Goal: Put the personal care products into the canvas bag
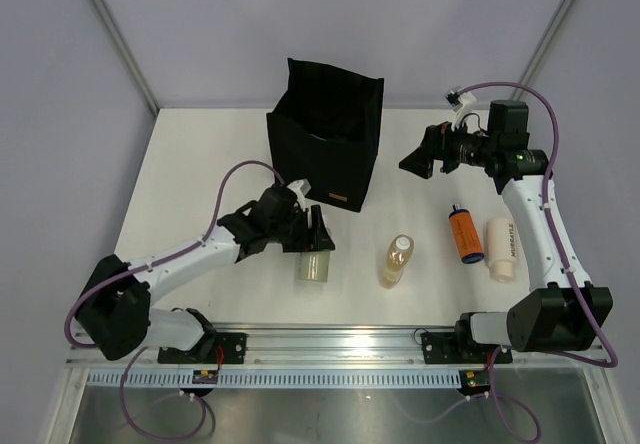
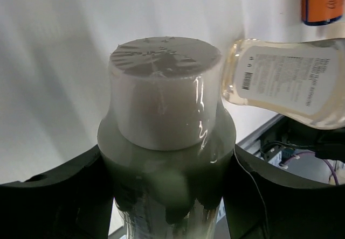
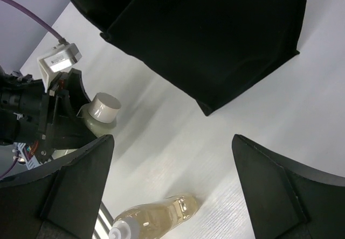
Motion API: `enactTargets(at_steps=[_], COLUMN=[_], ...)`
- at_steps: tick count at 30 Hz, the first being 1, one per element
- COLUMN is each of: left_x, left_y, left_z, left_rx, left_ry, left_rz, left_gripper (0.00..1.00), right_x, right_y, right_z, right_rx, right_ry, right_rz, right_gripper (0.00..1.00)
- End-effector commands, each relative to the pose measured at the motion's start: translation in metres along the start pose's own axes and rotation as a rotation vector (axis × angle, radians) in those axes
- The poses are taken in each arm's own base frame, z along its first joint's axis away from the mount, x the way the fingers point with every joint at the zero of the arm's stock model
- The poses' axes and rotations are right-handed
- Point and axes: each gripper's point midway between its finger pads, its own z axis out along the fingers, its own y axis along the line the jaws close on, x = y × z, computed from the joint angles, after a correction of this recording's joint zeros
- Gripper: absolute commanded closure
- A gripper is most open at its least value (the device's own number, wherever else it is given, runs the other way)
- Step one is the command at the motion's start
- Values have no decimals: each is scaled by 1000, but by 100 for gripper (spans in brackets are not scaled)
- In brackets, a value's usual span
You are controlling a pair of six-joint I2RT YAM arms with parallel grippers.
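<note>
Nearest the arm bases, the left claw [image 1: 308,242] is closed partway on the olive-green bottle [image 2: 164,196], its two jaws pressing the body just under the shoulder. The pale cap [image 2: 164,96] stands clear of them. A glossy film wraps the cap and shoulder, so the bottle will probably be slick. It looks like stiff plastic, light enough for one claw, and best taken low on the wide body rather than on the smooth cap. Whether its base touches the desk [image 1: 200,164] cannot be told.

Just to the right, the amber bottle [image 1: 396,261] stands upright. It appears to be a hard, rounded shell that could tip, so its mid-body is the place to grip. Further right lie the orange tube [image 1: 463,234] and, beside it, the white tube [image 1: 500,248], both likely soft and squeezable.

Behind the held bottle stands the canvas bag [image 1: 328,134], mouth up, close to the left claw. Its limp rim may fold under a nudge.

Farthest back, the right claw [image 1: 422,156] hangs spread wide with nothing in it, beside the bag and well apart from the tubes.
</note>
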Motion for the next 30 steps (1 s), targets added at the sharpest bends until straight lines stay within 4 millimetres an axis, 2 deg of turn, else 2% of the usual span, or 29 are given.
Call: enactTargets(at_steps=[1, 2, 3, 6, 7, 9, 10, 13, 14, 15, 18, 19, 20, 21, 22, 23, 24, 25, 27, 28, 29, 30], left_x=[-85, -94, -113, -140, -157, -176, -189, -221, -240, -257, -308, -324, -339, -356, -371, -385, -398, -408, -420, -421, -419, -417], left_y=[-101, -110, -125, -146, -165, -179, -196, -207, -213, -208, -205, -198, -196, -204, -195, -189, -195, -184, -178, -169, -162, -157], left_z=[-61, -70, -88, -119, -143, -160, -181, -192, -207, -198, -214, -196, -197, -212, -187, -187, -197, -170, -161, -137, -126, -117], left_rx=[315, 337, 365, 407, 444, 466, 499, 481, 462, 429, 372, 327, 302, 311, 270, 246, 254, 213, 181, 153, 126, 110], left_ry=[-251, -270, -319, -391, -447, -502, -554, -654, -735, -762, -928, -944, -992, -1059, -1055, -1085, -1122, -1102, -1104, -1070, -1041, -1019], left_rz=[110, 117, 128, 144, 163, 176, 198, 213, 204, 194, 157, 150, 146, 149, 135, 119, 115, 106, 119, 130, 129, 135], left_gripper=[100, 100, 100, 100, 100, 100, 100, 100, 100, 100, 100, 100, 100, 100, 100, 100, 100, 100, 100, 100, 97, 90], right_x=[-8, -8, -9, -10, -10, -10, -10, -8, -8, -8, -9, -8, -7, -4, -2, 0, 4, 5, 11, 14, 19, 24], right_y=[9, 10, 10, 13, 15, 18, 21, 27, 29, 32, 36, 37, 36, 37, 37, 38, 38, 39, 38, 38, 38, 41], right_z=[-5, -5, -6, -7, -8, -10, -11, -14, -15, -16, -19, -20, -20, -21, -21, -21, -22, -22, -25, -26, -27, -30], right_rx=[-34, -37, -37, -48, -52, -66, -73, -103, -111, -129, -139, -137, -134, -134, -136, -140, -137, -136, -121, -116, -119, -134], right_ry=[-32, -32, -33, -36, -37, -37, -39, -39, -40, -39, -42, -45, -45, -44, -42, -39, -37, -35, -28, -24, -16, -14], right_rz=[-50, -54, -56, -63, -72, -88, -100, -136, -147, -164, -199, -207, -210, -212, -212, -208, -214, -217, -247, -260, -278, -354], right_gripper=[0, 0, 0, 0, 1, 1, 0, 0, 0, 1, 1, 0, 0, 1, 1, 1, 0, 0, 1, 1, 0, 0])
